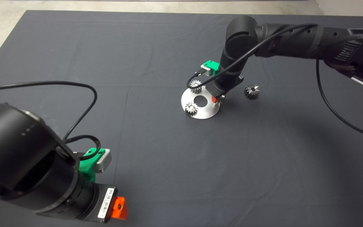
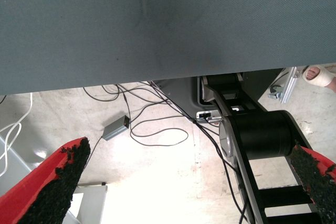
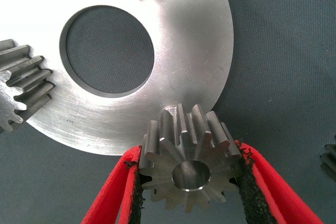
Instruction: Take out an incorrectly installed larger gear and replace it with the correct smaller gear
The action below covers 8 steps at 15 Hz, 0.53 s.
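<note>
Currently the smaller gear [image 3: 191, 169] sits at the rim of the round metal plate [image 3: 199, 51], pinched across its teeth by my right pincer [image 3: 190, 153]. Larger gear [image 1: 251, 91] lies off the plate on the bench [image 1: 169, 164].

Risks:
- Its seat is hidden beneath it. If it goes down tilted, it may jam.
- Gripping on the tooth tips could slip.
- Any side push may slide the plate.

Left pincer [image 2: 189, 149] parked, fingers spread.
</note>
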Available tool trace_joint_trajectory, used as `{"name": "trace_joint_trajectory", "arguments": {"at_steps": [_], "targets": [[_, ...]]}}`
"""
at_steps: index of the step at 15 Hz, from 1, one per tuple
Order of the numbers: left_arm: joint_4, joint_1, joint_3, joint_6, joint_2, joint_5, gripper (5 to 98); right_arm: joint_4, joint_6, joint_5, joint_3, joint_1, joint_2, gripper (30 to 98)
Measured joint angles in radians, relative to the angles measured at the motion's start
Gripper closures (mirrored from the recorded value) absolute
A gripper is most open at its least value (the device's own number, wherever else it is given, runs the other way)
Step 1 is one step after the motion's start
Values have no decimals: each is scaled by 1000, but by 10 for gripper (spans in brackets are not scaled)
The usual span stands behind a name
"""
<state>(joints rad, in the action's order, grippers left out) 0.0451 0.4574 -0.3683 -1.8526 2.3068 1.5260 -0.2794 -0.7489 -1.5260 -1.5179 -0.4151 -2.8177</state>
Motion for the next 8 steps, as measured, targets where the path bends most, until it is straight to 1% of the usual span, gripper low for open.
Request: {"name": "trace_joint_trajectory", "arguments": {"at_steps": [2, 5, 8], "targets": [[0, 0, 0, 0, 0, 0, 54, 0, 0, 1, 0, 0, 0, 881], [0, 0, 0, 0, 0, 0, 54, 0, 0, 11, 0, 0, 0, 881], [0, 0, 0, 0, 0, 0, 54, 0, 0, 12, -1, 0, 0, 881]]}}
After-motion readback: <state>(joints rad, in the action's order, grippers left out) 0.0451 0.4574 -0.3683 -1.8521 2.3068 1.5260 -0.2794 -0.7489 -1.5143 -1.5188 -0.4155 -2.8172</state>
